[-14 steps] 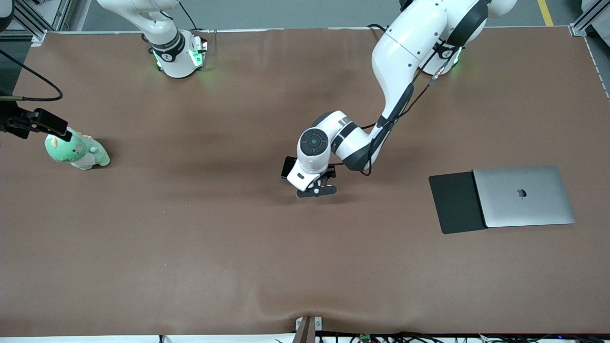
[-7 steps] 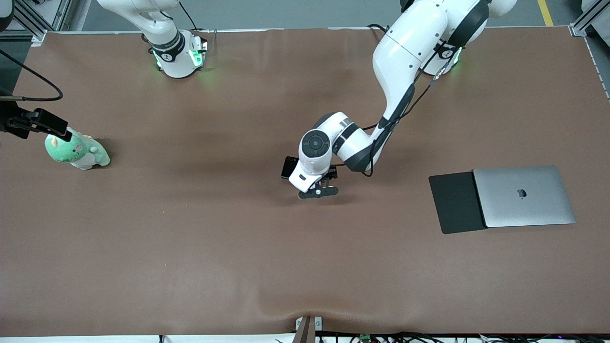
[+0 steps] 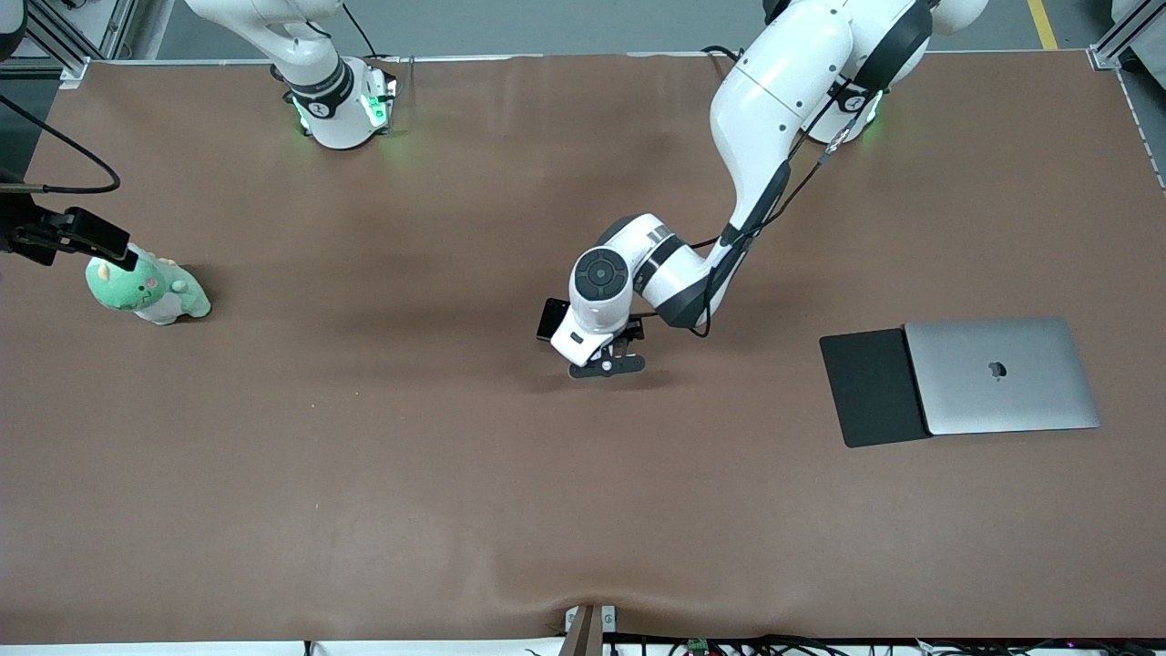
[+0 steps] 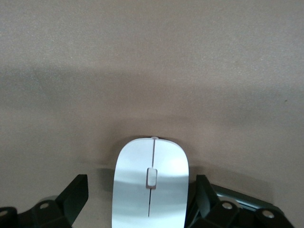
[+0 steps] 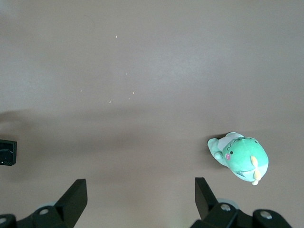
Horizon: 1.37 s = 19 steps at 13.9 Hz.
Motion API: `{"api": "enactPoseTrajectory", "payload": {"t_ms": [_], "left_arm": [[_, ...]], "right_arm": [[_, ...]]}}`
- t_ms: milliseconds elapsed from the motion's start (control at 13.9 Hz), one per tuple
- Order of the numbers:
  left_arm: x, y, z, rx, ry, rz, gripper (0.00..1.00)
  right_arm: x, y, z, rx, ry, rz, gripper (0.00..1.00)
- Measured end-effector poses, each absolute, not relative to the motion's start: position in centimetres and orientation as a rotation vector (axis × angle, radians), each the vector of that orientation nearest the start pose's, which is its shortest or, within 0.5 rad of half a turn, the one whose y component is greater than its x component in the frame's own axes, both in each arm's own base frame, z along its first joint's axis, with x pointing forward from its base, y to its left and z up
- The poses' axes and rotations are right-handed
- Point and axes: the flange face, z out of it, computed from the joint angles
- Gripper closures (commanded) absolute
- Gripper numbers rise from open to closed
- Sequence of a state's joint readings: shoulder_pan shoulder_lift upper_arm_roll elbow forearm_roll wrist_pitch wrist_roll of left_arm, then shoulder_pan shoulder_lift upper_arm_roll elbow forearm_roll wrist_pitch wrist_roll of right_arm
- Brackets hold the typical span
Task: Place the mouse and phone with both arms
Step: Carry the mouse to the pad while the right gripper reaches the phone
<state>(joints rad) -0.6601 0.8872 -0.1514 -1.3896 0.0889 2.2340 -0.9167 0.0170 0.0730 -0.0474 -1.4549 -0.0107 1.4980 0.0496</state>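
The white oval mouse lies on the brown table mat between the fingers of my left gripper. The jaws are open around it: one finger stands clear of the mouse, the other is right at its side. In the front view the left gripper is low over the middle of the table and hides the mouse. The black phone lies flat beside it, partly under the wrist, and shows in the right wrist view. My right gripper is open and empty, high over the mat.
A green plush dinosaur sits toward the right arm's end of the table and also shows in the right wrist view. A closed silver laptop and a flat black mouse pad lie toward the left arm's end.
The left gripper has shifted only very slightly over the mouse. Nothing else has moved.
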Motion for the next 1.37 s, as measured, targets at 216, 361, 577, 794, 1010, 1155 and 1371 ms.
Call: {"api": "enactPoseTrajectory", "payload": {"t_ms": [216,361,577,794,1010,1155,1371], "left_arm": [[51.4,-50.9,17.3,-3.125,-0.155,0.117,0.06],[51.1,-51.0,17.1,-3.111,-0.149,0.137,0.20],[51.0,-51.0,17.1,-3.109,-0.146,0.140,0.73],[51.0,-51.0,17.2,-3.107,-0.147,0.142,0.95],[51.3,-50.2,17.8,-3.072,-0.158,0.177,0.95],[51.9,-49.3,18.9,-3.046,-0.177,0.199,1.00],[54.0,-46.4,21.5,-3.024,-0.233,0.186,1.00]], "right_arm": [[57.0,-1.7,63.2,-3.153,0.127,0.047,0.00],[57.0,-1.7,63.2,-3.153,0.127,0.047,0.00],[57.0,-1.7,63.2,-3.153,0.127,0.047,0.00],[57.0,-1.7,63.2,-3.153,0.127,0.047,0.00],[57.0,-1.7,63.1,-3.153,0.126,0.047,0.00],[57.0,-1.4,63.2,-3.153,0.117,0.047,0.00],[57.0,2.2,63.2,-3.153,0.017,0.044,0.00]]}}
